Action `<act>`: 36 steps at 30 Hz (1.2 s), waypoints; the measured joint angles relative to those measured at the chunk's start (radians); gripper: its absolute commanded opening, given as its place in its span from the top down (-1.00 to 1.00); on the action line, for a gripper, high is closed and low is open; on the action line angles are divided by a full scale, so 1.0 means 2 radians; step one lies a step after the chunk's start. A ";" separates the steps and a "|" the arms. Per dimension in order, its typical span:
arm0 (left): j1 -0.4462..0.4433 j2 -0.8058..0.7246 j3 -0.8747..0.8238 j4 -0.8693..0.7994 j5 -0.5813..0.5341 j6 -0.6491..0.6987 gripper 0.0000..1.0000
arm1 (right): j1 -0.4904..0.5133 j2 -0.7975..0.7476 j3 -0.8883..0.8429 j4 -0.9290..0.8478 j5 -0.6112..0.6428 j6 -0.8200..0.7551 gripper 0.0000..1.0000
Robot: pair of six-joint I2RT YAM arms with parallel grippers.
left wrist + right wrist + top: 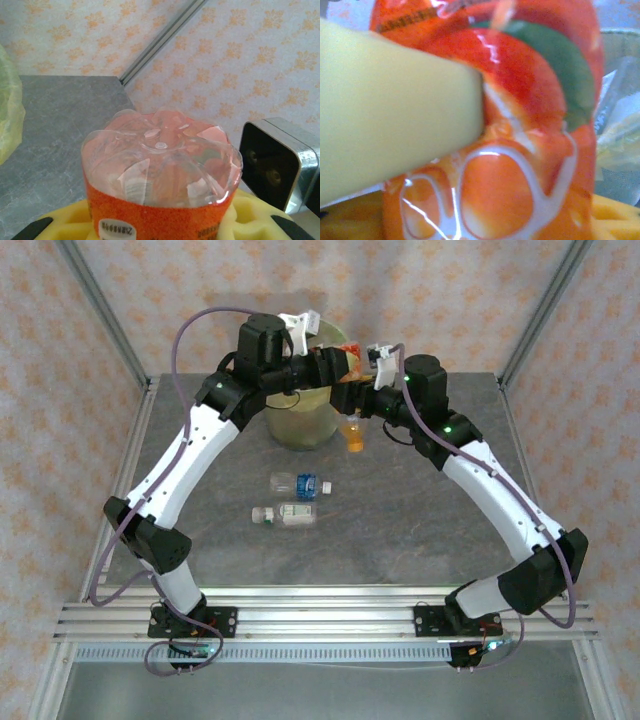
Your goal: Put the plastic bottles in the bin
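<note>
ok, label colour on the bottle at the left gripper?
Orange, on a clear bottle; the left wrist view shows the label best.

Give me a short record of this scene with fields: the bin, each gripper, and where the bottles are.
bin: pale yellow-green, lined, far middle of the table
left gripper: above the bin, shut on an orange-labelled bottle
right gripper: next to the left gripper, an orange label close against its pad; open or shut unclear
lying in front of the bin: blue-labelled bottle, white-capped bottle
by the bin's right side: orange bottle, upright
</note>
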 measured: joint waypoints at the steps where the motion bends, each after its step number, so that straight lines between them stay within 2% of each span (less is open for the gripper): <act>1: 0.000 0.000 0.000 0.001 -0.004 -0.004 0.38 | 0.000 -0.001 -0.001 0.000 0.002 -0.003 -0.67; 4: 0.001 0.000 0.004 0.002 -0.017 -0.011 0.38 | 0.002 -0.008 -0.006 -0.001 0.012 -0.011 -0.99; 8: 0.012 0.002 0.034 0.002 -0.039 -0.027 0.38 | 0.003 -0.029 -0.021 -0.004 0.032 -0.015 -0.98; 14: 0.057 0.026 0.113 0.001 -0.073 -0.049 0.37 | 0.004 -0.059 -0.039 -0.010 0.081 -0.014 -0.98; 18: 0.086 0.064 0.172 -0.002 -0.104 -0.052 0.36 | 0.003 -0.085 -0.065 -0.020 0.135 -0.005 -0.98; 25: 0.113 0.183 0.317 -0.050 -0.133 -0.042 0.36 | 0.003 -0.126 -0.104 -0.037 0.199 0.015 -0.98; 36: 0.146 0.244 0.326 -0.055 -0.129 -0.027 0.35 | 0.003 -0.171 -0.142 -0.057 0.232 0.038 -0.98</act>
